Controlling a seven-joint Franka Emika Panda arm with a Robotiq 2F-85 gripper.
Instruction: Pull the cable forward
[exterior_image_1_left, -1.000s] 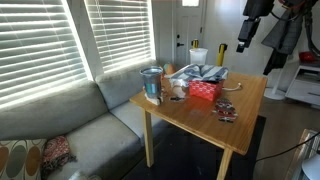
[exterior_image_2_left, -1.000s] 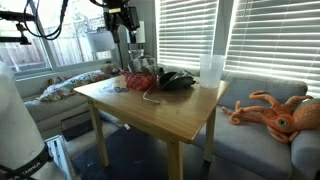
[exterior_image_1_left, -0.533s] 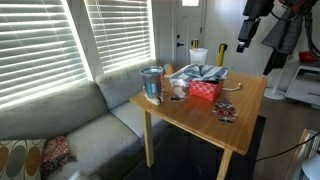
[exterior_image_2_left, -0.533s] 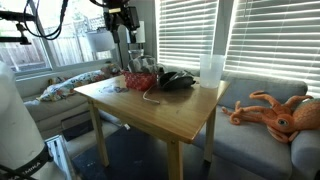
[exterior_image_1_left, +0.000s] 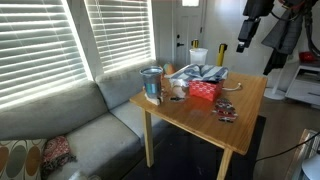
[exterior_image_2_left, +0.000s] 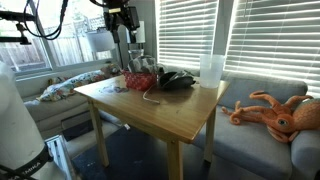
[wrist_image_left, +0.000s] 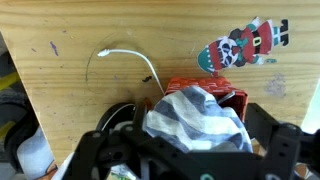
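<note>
1. The black two-finger robot gripper is closest to my wrist camera. Its fingers are spread wide and hold nothing. In both exterior views it hangs well above the tabletop.
2. Directly beneath it lies one blue-and-white striped cloth bundle, which rests against one red rectangular box. One black rounded object sits beside them; I can't identify it.
3. Past the box, the thin whitish cable lies in a loose arc on bare wood of the pale wooden table. It has a light tip away from the box, and its other end runs up against the box and cloth. I count one cable.
4. To do this well, I'd shift away from the cloth and come down over the arc, with the fingers straddling the cord crosswise.
5. The cord is so thin that I'd close right at the wood, or the pads may shut over it and miss.
6. Then I'd drag slowly toward the open table edge, so the cord doesn't snag the box.
7. Further off there is one flat dark patterned item in red and white.
8. Farthest, in an exterior view, I see one tall translucent cup and one orange octopus plush.
</note>
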